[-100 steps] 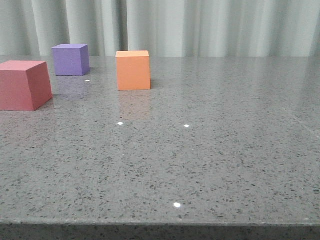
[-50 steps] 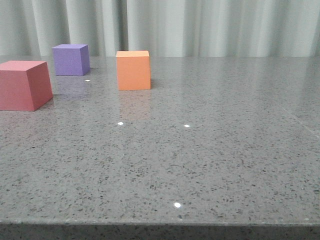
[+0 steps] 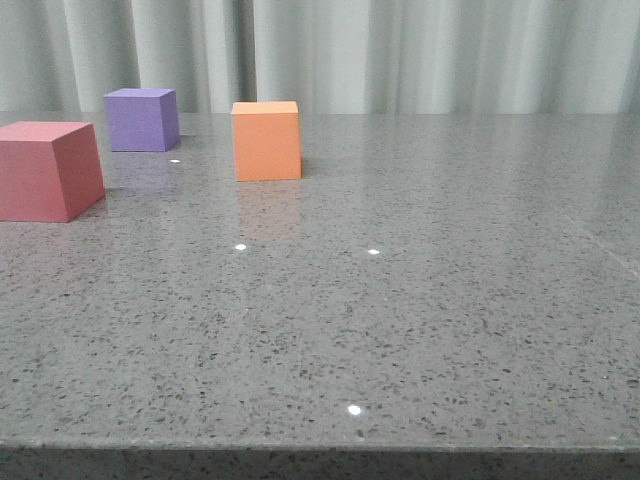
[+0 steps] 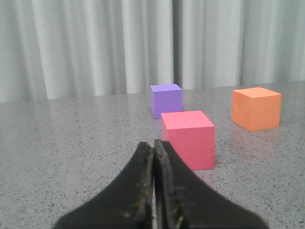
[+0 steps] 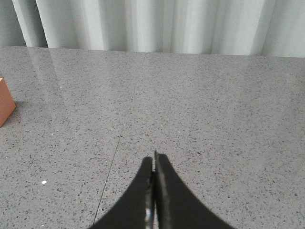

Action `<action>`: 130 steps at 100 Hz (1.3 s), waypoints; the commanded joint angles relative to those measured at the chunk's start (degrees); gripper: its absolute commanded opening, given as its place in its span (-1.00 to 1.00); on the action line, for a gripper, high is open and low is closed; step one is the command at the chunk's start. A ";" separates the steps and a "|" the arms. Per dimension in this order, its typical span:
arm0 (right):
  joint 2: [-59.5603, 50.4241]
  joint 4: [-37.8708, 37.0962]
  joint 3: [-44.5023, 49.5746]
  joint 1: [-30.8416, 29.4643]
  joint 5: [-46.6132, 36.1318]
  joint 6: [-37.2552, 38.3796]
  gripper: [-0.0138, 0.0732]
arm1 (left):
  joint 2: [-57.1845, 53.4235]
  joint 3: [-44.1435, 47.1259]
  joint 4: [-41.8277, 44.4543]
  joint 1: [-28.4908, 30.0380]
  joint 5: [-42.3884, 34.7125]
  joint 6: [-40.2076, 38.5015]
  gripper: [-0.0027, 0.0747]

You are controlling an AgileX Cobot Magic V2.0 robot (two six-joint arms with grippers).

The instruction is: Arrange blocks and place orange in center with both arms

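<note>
In the front view the pinkish-red cube (image 3: 45,170) sits at the left edge, the purple cube (image 3: 141,119) behind it, and the orange cube (image 3: 266,140) to their right, all apart on the grey table (image 3: 400,320). No gripper shows in the front view. My left gripper (image 4: 153,143) is shut and empty, just short of the pinkish-red cube (image 4: 188,139), with the purple cube (image 4: 166,100) beyond and the orange cube (image 4: 255,108) off to the side. My right gripper (image 5: 154,158) is shut and empty over bare table; only a corner of the orange cube (image 5: 5,107) shows.
Pale pleated curtains (image 3: 400,55) hang behind the table's far edge. The table's front edge (image 3: 320,445) runs along the bottom of the front view. A thin seam (image 5: 114,157) crosses the tabletop by my right gripper.
</note>
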 commanded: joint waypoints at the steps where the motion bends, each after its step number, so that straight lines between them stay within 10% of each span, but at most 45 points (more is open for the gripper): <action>1: -0.08 -0.78 -1.57 -0.49 -4.68 -0.04 -0.94 | -2.13 2.46 -0.37 0.19 -4.17 -0.27 -0.98; 46: -0.08 -0.78 -1.57 -0.49 -4.68 -0.04 -0.94 | -1.89 -2.48 -5.76 0.19 -3.06 -0.27 -0.98; 130: -0.08 -0.78 -1.57 -0.49 -4.68 -0.04 -0.94 | 45.60 -56.26 -12.53 0.19 42.67 -0.27 -0.98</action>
